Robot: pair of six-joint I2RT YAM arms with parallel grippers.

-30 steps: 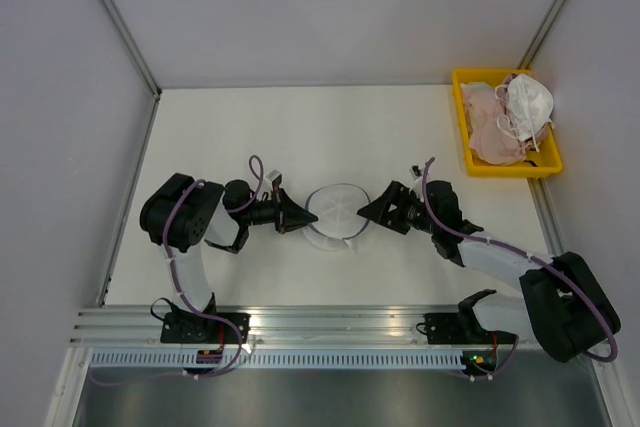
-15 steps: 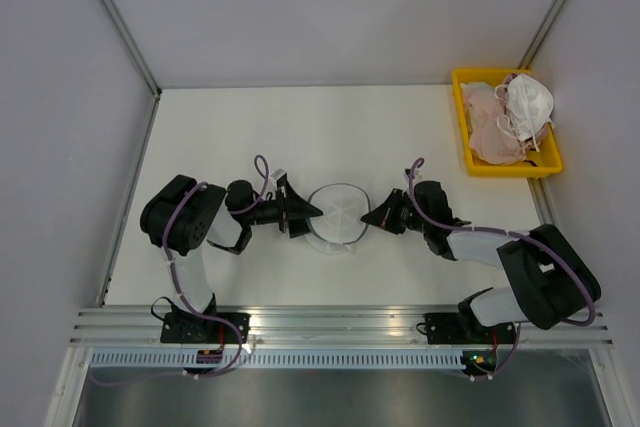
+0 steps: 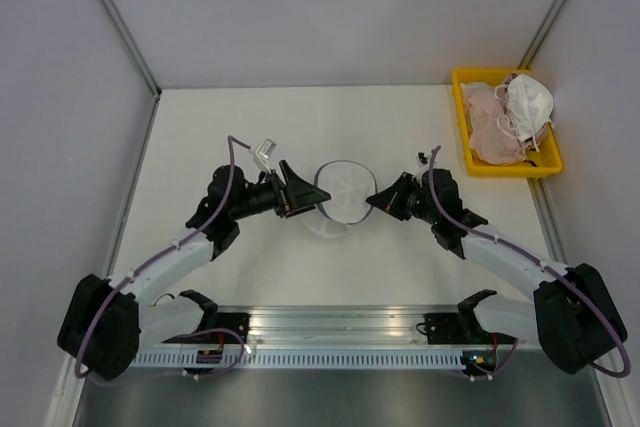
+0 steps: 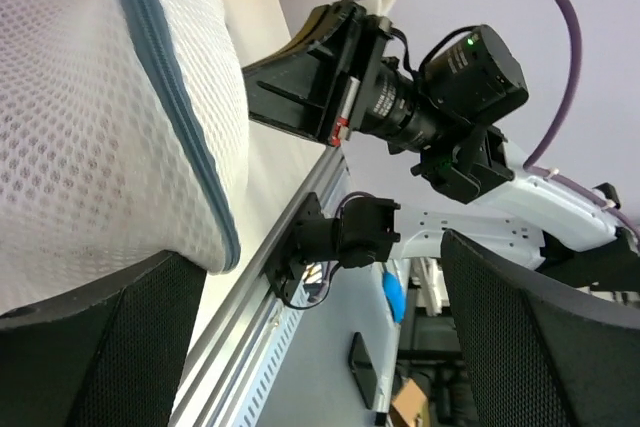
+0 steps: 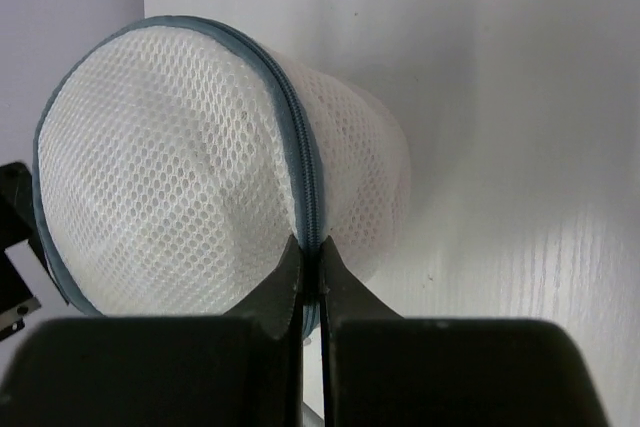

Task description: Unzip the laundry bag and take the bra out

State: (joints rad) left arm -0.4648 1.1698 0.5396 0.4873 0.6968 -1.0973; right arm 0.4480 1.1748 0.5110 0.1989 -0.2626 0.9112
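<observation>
Two claws: right claw (image 5: 310, 259) clenches the laundry bag (image 5: 170, 167) zipper (image 5: 298, 147), left claw (image 3: 311, 193) gapes wide beside it.

We find the overhead view bright and even, lit from above and sharp edge to edge. The white table (image 3: 300, 127) carries only faint, soft shadows beneath the arms. In the right wrist view the laundry bag (image 5: 170, 177) mesh is crisp and throws a soft grey shadow to its right. The right gripper (image 5: 308, 282) reads dark and blurred. In the left wrist view the mesh is sharp, the left gripper (image 4: 320, 267) is dark and soft, and the background is mildly hazy.
</observation>
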